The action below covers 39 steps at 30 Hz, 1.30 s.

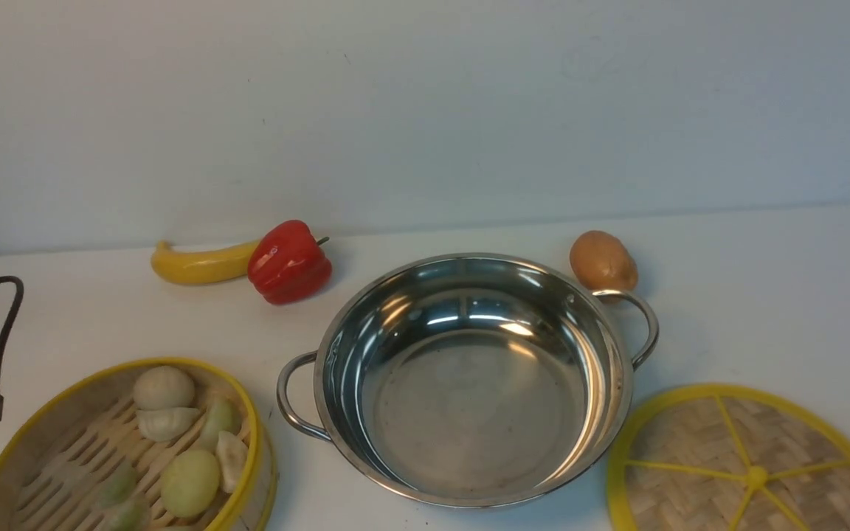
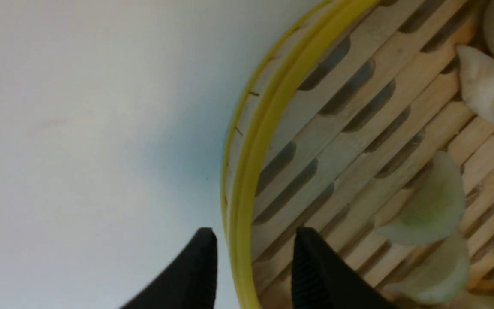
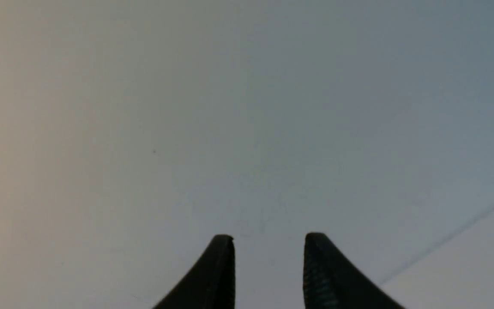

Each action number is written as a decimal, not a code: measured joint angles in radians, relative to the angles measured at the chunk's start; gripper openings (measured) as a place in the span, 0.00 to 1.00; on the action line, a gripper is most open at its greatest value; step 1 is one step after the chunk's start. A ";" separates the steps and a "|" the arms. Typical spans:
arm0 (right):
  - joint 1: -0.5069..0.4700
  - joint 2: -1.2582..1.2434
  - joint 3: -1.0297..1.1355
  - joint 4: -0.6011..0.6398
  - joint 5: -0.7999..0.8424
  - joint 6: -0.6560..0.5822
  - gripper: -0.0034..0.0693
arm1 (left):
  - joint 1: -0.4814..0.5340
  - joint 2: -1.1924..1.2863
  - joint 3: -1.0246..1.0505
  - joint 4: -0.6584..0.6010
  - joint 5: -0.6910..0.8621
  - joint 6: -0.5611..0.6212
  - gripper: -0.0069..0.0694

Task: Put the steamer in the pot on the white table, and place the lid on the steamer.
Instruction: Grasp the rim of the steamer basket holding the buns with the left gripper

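Steamer: the steamer (image 1: pixel 63 450) stands on the white table (image 1: pixel 764 295) at the front left, left of the pot and apart from it. Pale buns (image 1: pixel 164 387) lie on its slats.
Pot: the pot (image 1: pixel 469 413) is upright at centre, its bare steel floor showing.
Lid: the lid (image 1: pixel 753 476) lies flat at the front right, just beside the pot's rim.
Left gripper: the left gripper (image 2: pixel 253 234) has its fingers apart and straddles the steamer's yellow rim, one finger outside the wall and one inside.
Right gripper: the right gripper (image 3: pixel 268 236) has its fingers apart with nothing between them, over a plain white surface.
Other items: a banana (image 1: pixel 200 264) touches a red pepper (image 1: pixel 288 262) at the back left. A potato (image 1: pixel 602 262) sits behind the pot's right handle.
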 joint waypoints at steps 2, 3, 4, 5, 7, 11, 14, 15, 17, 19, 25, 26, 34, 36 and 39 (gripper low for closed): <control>0.000 0.000 0.000 0.000 0.008 0.001 0.38 | 0.000 0.011 0.000 0.005 -0.010 0.000 0.41; 0.000 0.000 0.000 0.000 0.009 0.002 0.38 | 0.000 0.019 0.000 0.005 -0.011 0.000 0.41; 0.000 0.000 0.000 0.000 0.009 0.002 0.38 | 0.000 0.025 0.000 0.005 -0.011 0.000 0.41; 0.000 0.000 0.000 0.000 0.009 0.002 0.38 | 0.000 0.026 0.000 0.005 -0.011 0.000 0.41; 0.000 0.000 0.000 0.000 0.009 -0.010 0.38 | 0.000 0.048 0.000 0.007 -0.011 0.000 0.41; 0.000 0.000 0.000 0.001 0.009 -0.029 0.38 | 0.000 0.064 0.000 0.006 -0.011 0.000 0.41; 0.000 0.000 0.000 0.002 0.009 -0.037 0.38 | 0.000 0.071 0.000 0.006 -0.011 0.000 0.41; 0.000 0.000 0.000 0.002 0.009 -0.039 0.38 | 0.000 0.075 -0.001 0.006 -0.011 0.000 0.41; 0.000 0.000 0.000 0.002 0.009 -0.039 0.38 | 0.000 0.084 -0.001 0.006 -0.011 0.000 0.41; 0.000 0.000 0.000 0.002 0.009 -0.039 0.38 | 0.000 0.110 -0.001 -0.004 -0.011 0.000 0.41; 0.000 0.000 0.000 0.002 0.009 -0.039 0.38 | 0.000 0.160 -0.001 -0.017 -0.012 0.000 0.40; 0.000 0.000 0.000 0.003 0.009 -0.039 0.38 | 0.000 0.165 -0.001 -0.017 -0.012 0.000 0.39; 0.000 0.000 0.000 0.003 0.009 -0.039 0.38 | 0.000 0.166 -0.001 -0.013 -0.023 -0.030 0.19; 0.000 0.000 0.000 0.003 0.009 -0.039 0.38 | -0.001 0.166 -0.001 -0.007 -0.027 -0.039 0.17; 0.000 0.000 0.000 0.003 0.009 -0.039 0.38 | -0.001 0.166 -0.001 -0.002 -0.030 -0.052 0.16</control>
